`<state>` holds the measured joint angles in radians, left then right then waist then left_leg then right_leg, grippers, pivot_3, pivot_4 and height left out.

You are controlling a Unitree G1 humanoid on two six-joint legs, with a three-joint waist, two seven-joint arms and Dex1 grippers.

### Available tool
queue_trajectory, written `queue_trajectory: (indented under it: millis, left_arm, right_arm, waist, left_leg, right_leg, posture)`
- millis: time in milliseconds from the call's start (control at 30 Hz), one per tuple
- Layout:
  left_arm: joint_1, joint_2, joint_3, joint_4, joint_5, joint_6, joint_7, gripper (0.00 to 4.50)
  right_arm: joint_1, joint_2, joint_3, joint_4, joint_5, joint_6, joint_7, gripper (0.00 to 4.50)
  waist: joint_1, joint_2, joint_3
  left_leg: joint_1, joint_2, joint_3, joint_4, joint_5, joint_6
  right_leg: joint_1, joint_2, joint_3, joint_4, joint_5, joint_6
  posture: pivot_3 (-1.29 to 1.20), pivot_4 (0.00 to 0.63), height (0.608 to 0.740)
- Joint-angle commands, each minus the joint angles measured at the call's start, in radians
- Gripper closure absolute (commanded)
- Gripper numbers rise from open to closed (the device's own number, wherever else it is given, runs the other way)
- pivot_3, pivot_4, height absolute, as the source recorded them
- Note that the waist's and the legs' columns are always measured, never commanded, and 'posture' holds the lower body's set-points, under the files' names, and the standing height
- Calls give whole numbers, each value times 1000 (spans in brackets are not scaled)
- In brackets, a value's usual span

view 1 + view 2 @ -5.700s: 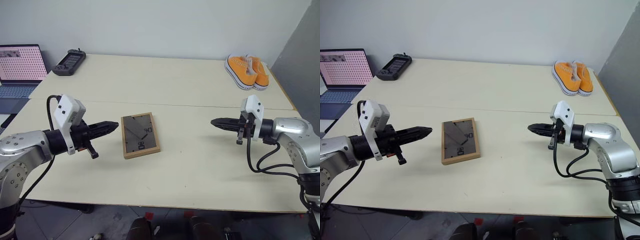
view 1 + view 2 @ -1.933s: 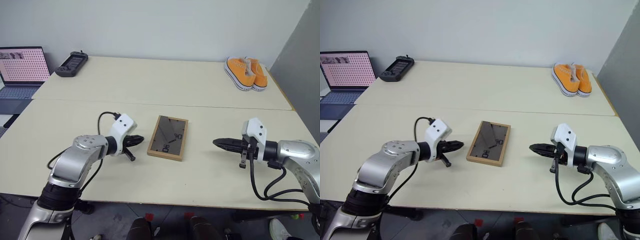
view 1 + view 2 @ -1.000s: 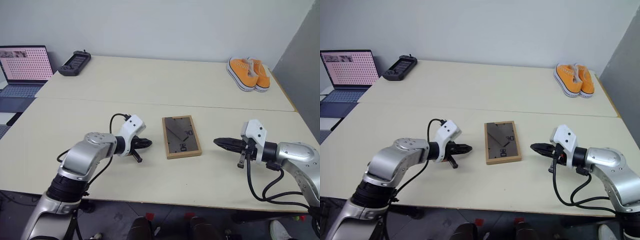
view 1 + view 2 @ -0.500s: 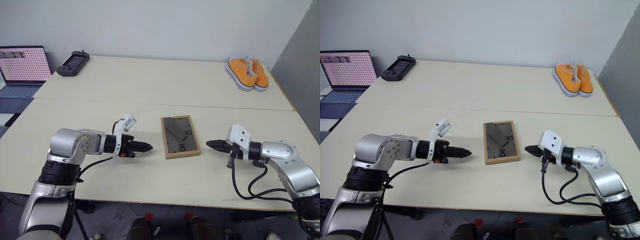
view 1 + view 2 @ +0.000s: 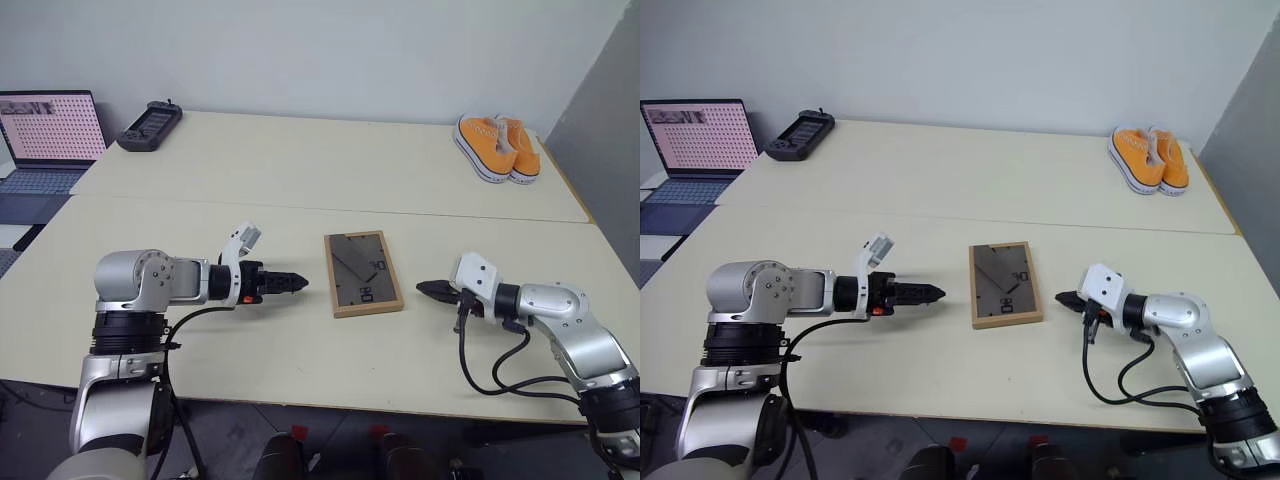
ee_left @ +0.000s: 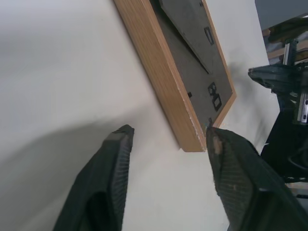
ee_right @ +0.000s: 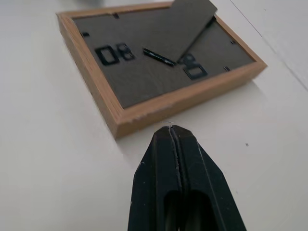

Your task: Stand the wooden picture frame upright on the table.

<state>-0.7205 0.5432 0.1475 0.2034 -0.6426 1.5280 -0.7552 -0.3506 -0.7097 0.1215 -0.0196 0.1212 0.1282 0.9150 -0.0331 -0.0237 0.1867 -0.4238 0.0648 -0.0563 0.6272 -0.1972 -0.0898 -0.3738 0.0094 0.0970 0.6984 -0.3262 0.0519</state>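
Observation:
The wooden picture frame (image 5: 363, 272) lies flat on the table (image 5: 300, 180), its dark grey back panel and folded easel stand (image 7: 190, 26) facing up. My left gripper (image 5: 298, 283) hovers low just left of the frame and points at its left edge. In the left wrist view its fingers (image 6: 113, 163) stand apart, open and empty, with the frame's near corner (image 6: 192, 139) by one fingertip. My right gripper (image 5: 421, 288) is shut with nothing in it. It sits just right of the frame, and its tip (image 7: 171, 130) is a short gap from the wooden edge.
A pair of orange shoes (image 5: 497, 146) sits at the far right of the table. A black handheld controller (image 5: 149, 124) lies at the far left, next to an open laptop (image 5: 45, 130). A seam (image 5: 200, 204) crosses the tabletop behind the frame.
My left gripper has rolled at the wrist and its fingers have opened. My right gripper has crept slightly closer to the frame's right edge. The frame has shifted to the right.

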Motion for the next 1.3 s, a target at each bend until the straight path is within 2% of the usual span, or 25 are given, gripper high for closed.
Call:
queue_trajectory:
  millis: [33,133,433,967,1300]
  left_arm:
    - [-29,-34,33,22,-11,34,37,1517]
    - [-27,-67,13,34,-3,23,57,1517]
    - [-74,-147,37,111,9,7,126,1517]
    - [-111,-186,56,170,5,-18,167,1517]
    - [-133,-178,64,192,0,-24,165,1517]
  right_arm:
    - [-49,17,6,61,-76,-95,-52,4500]
    - [-91,42,39,157,-152,-176,-100,4500]
    - [-121,174,90,276,-211,-204,-168,4500]
    - [-70,330,129,181,-224,-118,-237,4500]
    - [-77,345,130,186,-225,-102,-247,4500]
  waist:
    - [0,0,0]
    - [-1,0,0]
    - [-1,0,0]
    - [-2,0,0]
    - [-2,0,0]
  left_leg:
    - [0,0,0,0,0,0]
    - [0,0,0,0,0,0]
    - [0,0,0,0,2,-3]
    - [2,0,0,0,2,-3]
    - [2,0,0,0,1,-3]
  right_leg:
    - [0,0,0,0,0,0]
    - [0,0,0,0,0,0]
    - [0,0,0,0,0,0]
    - [1,-1,0,1,0,0]
    - [1,-1,0,1,0,0]
  posture:
    - [0,150,740]
    - [0,150,740]
    - [0,150,740]
    - [0,150,740]
    - [0,150,740]
